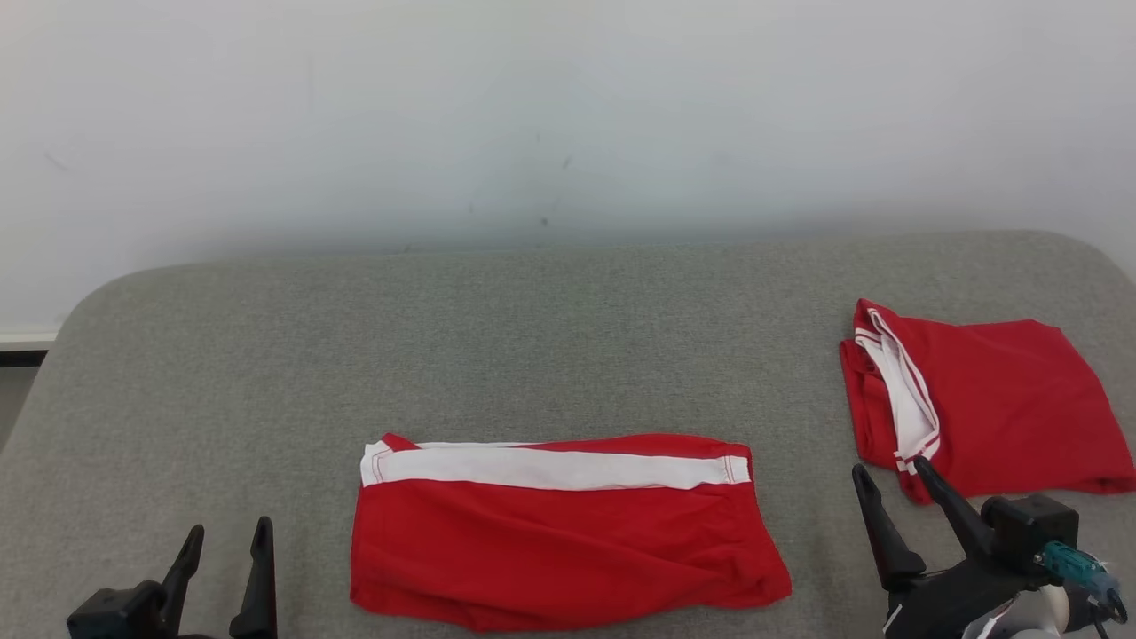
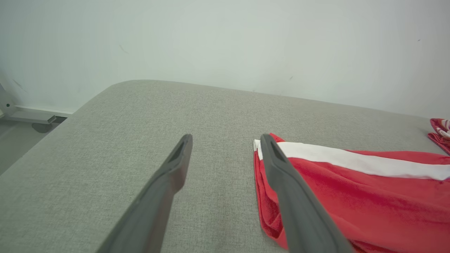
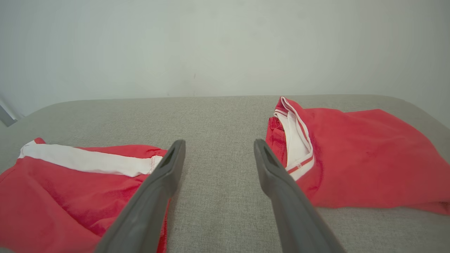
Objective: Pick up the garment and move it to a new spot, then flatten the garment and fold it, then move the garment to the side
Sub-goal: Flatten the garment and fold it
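We log the head camera high at the near edge of the grey padded surface (image 1: 568, 311), facing forward and down toward the white wall (image 1: 568, 106), and both wrist cameras low and close over that surface, all three sharing the central red garment (image 1: 568, 541).

text: none readable | folded garment (image 1: 568, 550) — no legible print | second garment (image 1: 1012, 408) — mark too small
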### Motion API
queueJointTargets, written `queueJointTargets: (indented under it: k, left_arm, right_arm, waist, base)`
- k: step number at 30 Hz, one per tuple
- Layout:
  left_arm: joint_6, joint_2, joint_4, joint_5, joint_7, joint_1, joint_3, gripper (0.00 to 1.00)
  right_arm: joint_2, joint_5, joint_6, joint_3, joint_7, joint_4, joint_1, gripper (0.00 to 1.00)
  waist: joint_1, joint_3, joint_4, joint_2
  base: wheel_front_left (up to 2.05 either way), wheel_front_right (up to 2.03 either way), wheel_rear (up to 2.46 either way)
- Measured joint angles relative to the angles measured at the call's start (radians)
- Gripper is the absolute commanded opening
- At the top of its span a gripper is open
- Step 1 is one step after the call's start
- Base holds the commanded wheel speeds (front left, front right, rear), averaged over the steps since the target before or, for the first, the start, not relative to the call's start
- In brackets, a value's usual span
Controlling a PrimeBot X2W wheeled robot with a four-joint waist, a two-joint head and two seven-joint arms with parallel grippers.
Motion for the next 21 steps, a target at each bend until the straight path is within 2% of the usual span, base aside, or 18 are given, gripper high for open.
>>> queueJointTargets:
  k: [4, 10, 17, 21]
  left_arm:
    - [0.000, -0.007, -0.012, 0.019, 0.000, 0.000, 0.005, 1.00]
    - [0.000, -0.032, -0.020, 0.044, 0.000, -0.001, -0.006, 1.00]
    - [0.000, -0.042, -0.024, 0.063, 0.000, 0.000, -0.011, 1.00]
    - [0.000, -0.048, -0.028, 0.069, 0.000, 0.009, -0.010, 1.00]
  right_arm:
    - [0.011, 0.004, 0.004, 0.021, 0.031, 0.034, -0.017, 1.00]
    - [0.034, 0.047, 0.040, 0.055, 0.110, 0.075, -0.046, 1.00]
    - [0.046, 0.073, 0.072, 0.101, 0.247, 0.155, -0.098, 1.00]
    - [0.053, 0.083, 0.072, 0.115, 0.327, 0.205, -0.133, 1.00]
  waist:
    - [0.0000, 0.003, 0.033, 0.0000]
    - [0.0000, 0.003, 0.087, 0.0000]
    - [0.0000, -0.002, 0.151, 0.0000]
    - [0.0000, -0.006, 0.180, 0.0000]
  base:
    - [0.00, 0.00, 0.00]
    - [0.00, 0.00, 0.00]
    - [0.00, 0.00, 0.00]
    - [0.00, 0.00, 0.00]
